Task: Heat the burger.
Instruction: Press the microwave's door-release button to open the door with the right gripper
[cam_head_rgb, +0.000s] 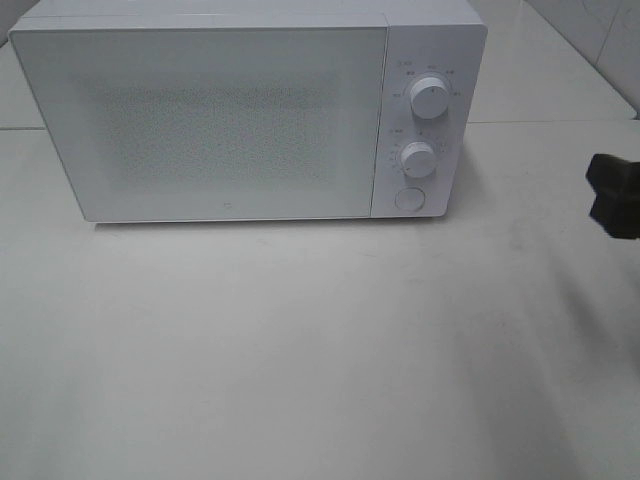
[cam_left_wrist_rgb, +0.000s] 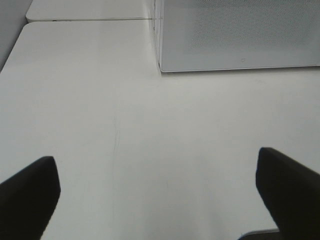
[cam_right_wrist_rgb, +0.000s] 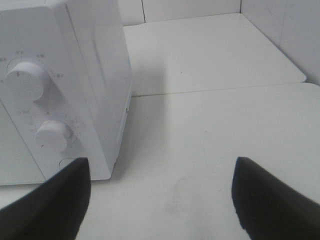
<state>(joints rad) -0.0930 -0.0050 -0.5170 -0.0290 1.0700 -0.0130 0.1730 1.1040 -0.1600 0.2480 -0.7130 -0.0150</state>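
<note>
The burger is out of view in all three frames. A white microwave (cam_head_rgb: 230, 120) stands at the back of the white table (cam_head_rgb: 320, 350) with its door shut, and the dotted window shows nothing of the inside. My right gripper (cam_head_rgb: 612, 195) is at the right edge of the exterior view, level with the microwave's control panel and well apart from it. In the right wrist view my right gripper (cam_right_wrist_rgb: 160, 200) stands open and empty, facing the panel's side. My left gripper (cam_left_wrist_rgb: 157, 192) is open over bare table, some way in front of the microwave's (cam_left_wrist_rgb: 240, 35) lower left corner.
The control panel carries an upper knob (cam_head_rgb: 430, 98), a lower knob (cam_head_rgb: 418, 158) and a round button (cam_head_rgb: 409, 199). A seam between tabletops (cam_right_wrist_rgb: 210, 90) runs behind the microwave (cam_right_wrist_rgb: 60, 90). A tiled wall (cam_right_wrist_rgb: 285, 30) rises at the far right.
</note>
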